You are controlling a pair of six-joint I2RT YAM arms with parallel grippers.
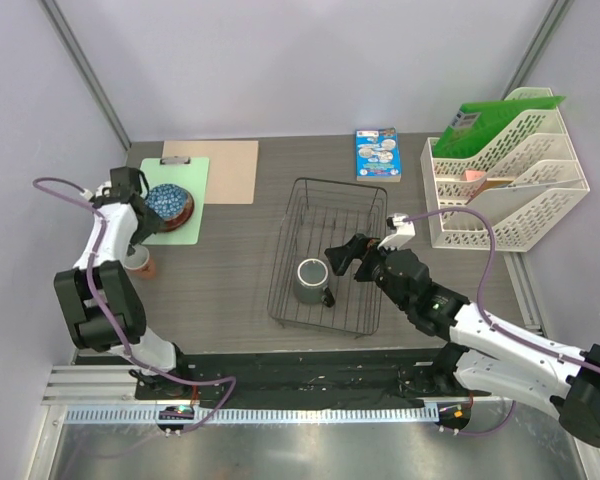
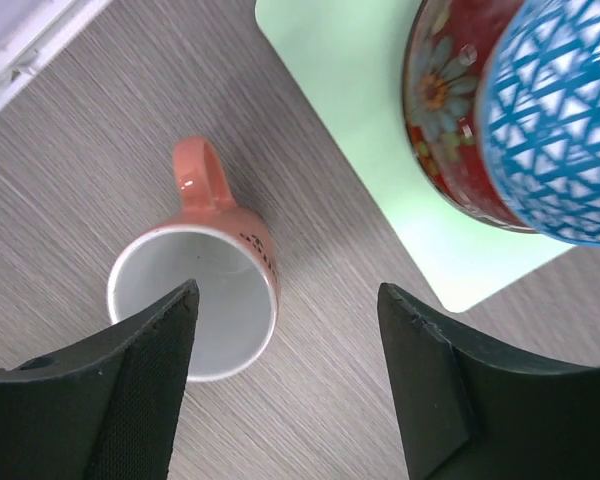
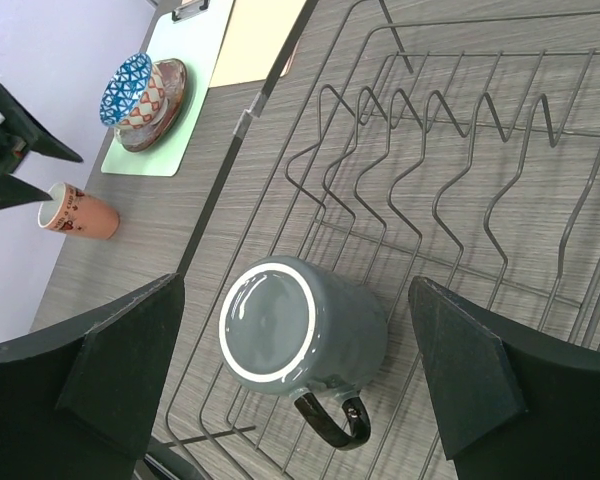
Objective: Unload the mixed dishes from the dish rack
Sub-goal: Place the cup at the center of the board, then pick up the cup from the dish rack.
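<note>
Pale lilac walls (image 1: 310, 60) enclose a grey wood-grain table (image 1: 230, 290), evenly lit.

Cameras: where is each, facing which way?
Top external: above, behind the robot, looking down on dish rack, left arm, right arm.
Left wrist: on left arm, looking down at salmon-pink cup; left claw frames it.
Right wrist: on right arm, looking down at grey-green mug in rack; right claw frames it.
Both wrist views show the cup.

left pincer (image 2: 285, 300) spread, right pincer (image 3: 295, 290) spread wide
</note>
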